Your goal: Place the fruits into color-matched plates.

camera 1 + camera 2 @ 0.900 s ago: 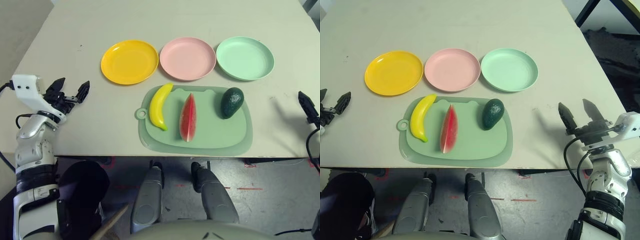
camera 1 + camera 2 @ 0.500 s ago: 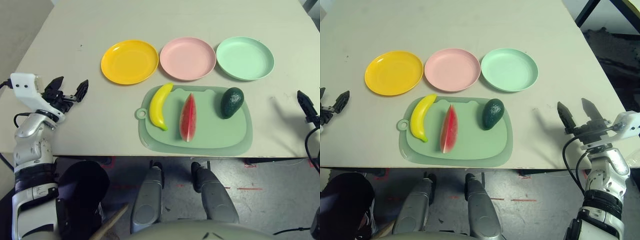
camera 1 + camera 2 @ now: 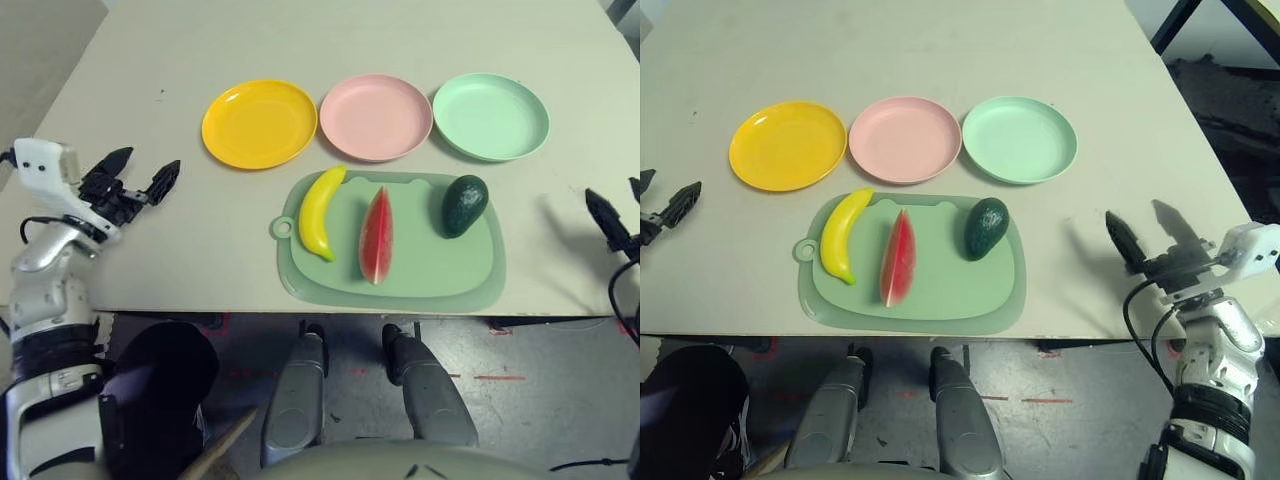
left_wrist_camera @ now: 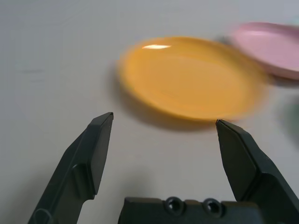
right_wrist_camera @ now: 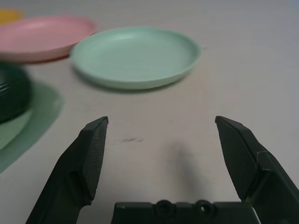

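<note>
Beige table spreads before me. On it the banana, watermelon wedge and avocado lie left to right on the pale-green cutting board, none touching. Just beyond the board stand the yellow plate, pink plate and mint green plate in a row. My left pincer hovers well left of the board, fingers apart; my right pincer hangs right of the avocado, fingers apart, holding nothing.
</note>
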You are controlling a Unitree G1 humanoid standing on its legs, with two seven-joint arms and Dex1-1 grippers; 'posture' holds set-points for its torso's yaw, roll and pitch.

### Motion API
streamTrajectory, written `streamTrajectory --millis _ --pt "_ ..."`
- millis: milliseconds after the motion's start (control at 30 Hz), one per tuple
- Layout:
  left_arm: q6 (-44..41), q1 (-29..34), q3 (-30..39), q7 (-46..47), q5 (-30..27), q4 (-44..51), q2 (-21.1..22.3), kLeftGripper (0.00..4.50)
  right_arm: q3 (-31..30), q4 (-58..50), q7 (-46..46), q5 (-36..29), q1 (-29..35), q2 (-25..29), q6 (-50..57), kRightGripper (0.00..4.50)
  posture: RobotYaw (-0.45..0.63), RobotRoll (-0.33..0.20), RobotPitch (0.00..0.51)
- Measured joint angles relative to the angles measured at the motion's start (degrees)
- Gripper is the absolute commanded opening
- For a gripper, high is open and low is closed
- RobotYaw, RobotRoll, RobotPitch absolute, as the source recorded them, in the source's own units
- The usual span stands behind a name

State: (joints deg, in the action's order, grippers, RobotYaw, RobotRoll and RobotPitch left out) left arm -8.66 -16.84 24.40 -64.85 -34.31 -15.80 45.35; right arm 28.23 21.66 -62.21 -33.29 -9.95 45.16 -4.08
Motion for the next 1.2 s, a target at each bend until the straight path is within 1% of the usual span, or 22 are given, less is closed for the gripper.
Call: streamTrajectory --millis 67,133,200,233,300,333,367,400,433,467,500,533,600,667,733,767,833,900,1100,1200 --pt "-2.6 0.2 -1.4 -7.6 -3.1 3.5 1.7 4.48 -0.4 -5.7 -2.1 -1.7 0.6 4.0 6.5 4.50 -0.03 0.000 0.325" --pt "-3.4 -0.1 -3.6 -13.1 -3.9 6.0 4.2 4.48 -1.3 -10.9 -4.1 -2.0 0.4 10.6 12.2 4.50 -0.04 0.000 0.325" --pt "-3.9 -1.5 -5.9 -17.1 -3.9 7.3 5.3 4.48 -3.5 -14.1 -7.2 -1.5 -2.6 18.2 16.1 4.50 -0.07 0.000 0.323" --pt "-4.1 -2.1 -6.8 -18.5 -3.9 7.8 5.3 4.48 -4.7 -14.9 -8.9 -0.9 -5.6 21.1 16.8 4.50 -0.08 0.000 0.322" --pt "-4.6 -3.8 -9.1 -20.9 -3.8 8.2 5.5 4.48 -9.9 -14.4 -13.4 2.2 -14.8 27.0 16.3 4.50 -0.11 0.000 0.318" --pt "-4.7 -4.5 -9.9 -21.8 -3.6 8.3 5.5 4.48 -13.3 -14.1 -15.8 4.6 -19.8 28.6 15.0 4.50 -0.11 0.000 0.319" --pt "-4.7 -5.3 -10.7 -22.4 -3.4 8.4 5.6 4.48 -15.9 -14.2 -17.7 6.6 -23.3 29.5 13.5 4.50 -0.11 0.000 0.319" --pt "-4.7 -6.2 -11.6 -23.4 -2.9 8.3 5.7 4.48 -20.4 -13.5 -20.7 10.3 -29.6 29.3 11.0 4.50 -0.11 0.000 0.320" --pt "-4.4 -6.7 -12.3 -24.1 -2.2 8.3 5.8 4.48 -23.9 -12.6 -22.6 13.1 -33.6 28.5 9.1 4.50 -0.10 0.000 0.319" --pt "-4.1 -7.1 -13.4 -24.8 -1.6 8.3 6.0 4.48 -27.3 -11.7 -24.4 15.9 -37.3 26.9 6.9 4.50 -0.11 0.000 0.318" --pt "-3.6 -7.2 -14.7 -25.8 -0.7 7.9 6.5 4.48 -31.6 -9.8 -26.6 19.6 -41.8 24.2 3.3 4.50 -0.11 0.000 0.317" --pt "-3.4 -7.5 -15.4 -26.2 -0.2 7.9 6.5 4.48 -33.7 -8.9 -27.5 21.5 -43.6 22.9 1.3 4.50 -0.10 0.000 0.315" --pt "-2.7 -7.6 -16.5 -26.9 0.2 7.6 6.8 4.48 -39.3 -4.9 -29.1 26.2 -48.8 19.4 -6.1 4.50 -0.10 0.000 0.315" --pt "-2.2 -7.7 -17.0 -27.0 0.2 7.4 7.2 4.48 -44.6 -2.3 -29.6 27.9 -53.1 17.6 -12.4 4.50 -0.09 0.000 0.314" --pt "-1.9 -7.6 -17.1 -27.0 0.2 7.2 8.0 4.48 -49.5 0.0 -29.6 28.6 -56.7 17.1 -17.4 4.50 -0.09 0.000 0.312" --pt "-1.8 -7.7 -17.1 -27.0 0.1 7.2 8.1 4.48 -51.0 0.8 -29.6 28.9 -57.6 16.9 -19.2 4.50 -0.09 0.000 0.312" --pt "-1.7 -7.6 -17.3 -27.1 0.1 7.2 8.3 4.48 -55.9 3.7 -29.6 29.4 -60.7 15.6 -23.4 4.50 -0.08 0.000 0.315" --pt "-1.6 -7.5 -17.5 -27.1 0.2 7.2 8.6 4.48 -59.3 5.7 -29.7 29.4 -62.0 14.1 -25.6 4.50 -0.08 0.000 0.315" --pt "-1.5 -6.6 -17.6 -27.1 0.2 7.6 8.9 4.48 -65.8 5.6 -29.7 27.2 -63.6 13.1 -27.8 4.50 -0.09 0.000 0.319" --pt "-1.5 -6.6 -17.6 -27.1 0.2 7.9 8.9 4.48 -67.9 5.7 -29.7 26.6 -64.4 12.0 -28.8 4.50 -0.09 0.000 0.320"
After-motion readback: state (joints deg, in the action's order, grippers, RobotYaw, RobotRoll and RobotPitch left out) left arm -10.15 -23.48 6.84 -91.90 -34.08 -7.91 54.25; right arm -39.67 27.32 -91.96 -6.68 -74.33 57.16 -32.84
